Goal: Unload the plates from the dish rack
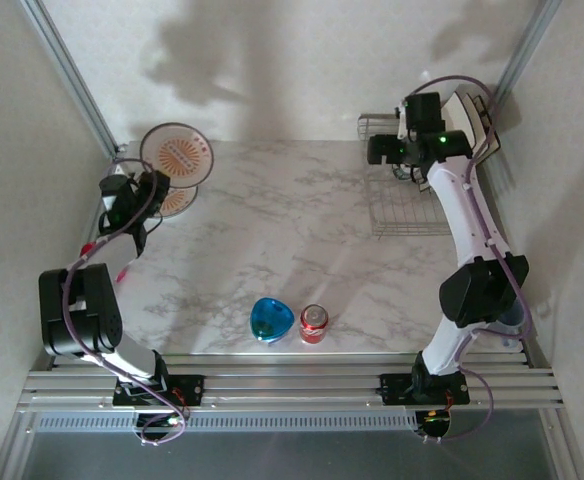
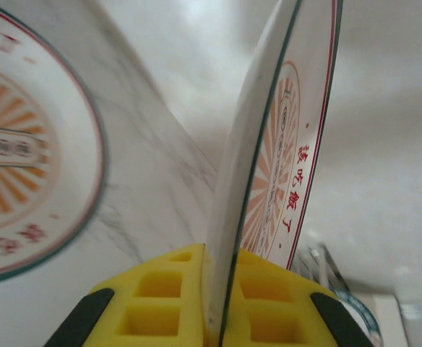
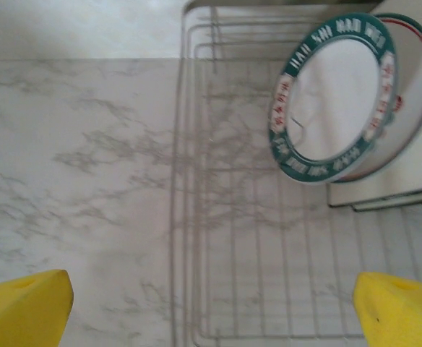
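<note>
The right gripper [image 3: 211,311] hung open and empty. The green-rimmed plate [image 3: 332,101] stood ahead-right of it in the dish rack [image 3: 189,217]. The left gripper [image 2: 214,307] clamped a red-patterned plate [image 2: 287,144] upright.

The upright plate [image 2: 269,144] pinched in my left fingers [image 2: 153,303] runs off the top of the left wrist view; the other plate [image 2: 23,144], flat on the worktop [image 2: 160,173], is cut by the left edge and smeared. A wiry blur [image 2: 326,264] at lower right I can't name. From above, my right arm [image 1: 467,205] covers part of the dish rack [image 1: 407,215]; the square plates [image 3: 399,191] run off the right wrist view.
</note>
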{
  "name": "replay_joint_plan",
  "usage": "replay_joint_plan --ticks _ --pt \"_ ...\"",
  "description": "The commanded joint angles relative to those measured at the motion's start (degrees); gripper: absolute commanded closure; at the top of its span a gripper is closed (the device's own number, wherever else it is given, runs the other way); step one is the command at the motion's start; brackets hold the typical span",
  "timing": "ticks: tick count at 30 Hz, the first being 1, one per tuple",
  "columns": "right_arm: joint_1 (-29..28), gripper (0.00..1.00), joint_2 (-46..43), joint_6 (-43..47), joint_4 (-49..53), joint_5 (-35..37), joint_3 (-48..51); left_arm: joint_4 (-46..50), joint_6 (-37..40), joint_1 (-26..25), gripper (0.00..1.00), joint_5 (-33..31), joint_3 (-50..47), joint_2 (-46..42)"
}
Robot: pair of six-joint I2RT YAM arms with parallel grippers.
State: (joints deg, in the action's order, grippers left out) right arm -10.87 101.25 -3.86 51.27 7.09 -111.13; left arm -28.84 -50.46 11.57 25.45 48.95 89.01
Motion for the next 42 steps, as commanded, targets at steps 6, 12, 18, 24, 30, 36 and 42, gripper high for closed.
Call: replay_joint_plan --ticks 6,12,18,24,30,36,42 --pt "7.3 0.01 6.3 5.4 13.9 2.5 -8.8 -5.1 -4.5 1.9 1.0 -13.4 -6.7 -5.1" --pt "9.2 0.01 7.6 5.1 12.6 0.3 -7.9 -8.1 -5.9 3.5 1.0 -13.6 -9.5 -3.0" --pt "9.2 0.01 7.7 5.0 11.0 -0.6 -6.4 -12.8 -8.7 4.2 1.0 -13.6 -11.7 0.7" --pt "9.1 0.01 7.1 4.9 9.6 -1.0 -4.4 -16.6 -10.7 4.2 1.0 -11.8 -11.7 5.3" --pt "9.1 0.01 6.7 4.8 8.7 -1.8 -3.2 -21.9 -11.8 4.2 1.0 -8.9 -10.6 10.4" --pt "8.9 0.01 6.5 4.8 8.3 -2.1 -2.5 -24.2 -13.2 4.1 1.0 -7.2 -9.8 13.8" --pt "8.9 0.01 5.9 4.8 7.8 -2.4 -1.6 -25.0 -12.9 4.1 1.0 -6.1 -8.8 15.9"
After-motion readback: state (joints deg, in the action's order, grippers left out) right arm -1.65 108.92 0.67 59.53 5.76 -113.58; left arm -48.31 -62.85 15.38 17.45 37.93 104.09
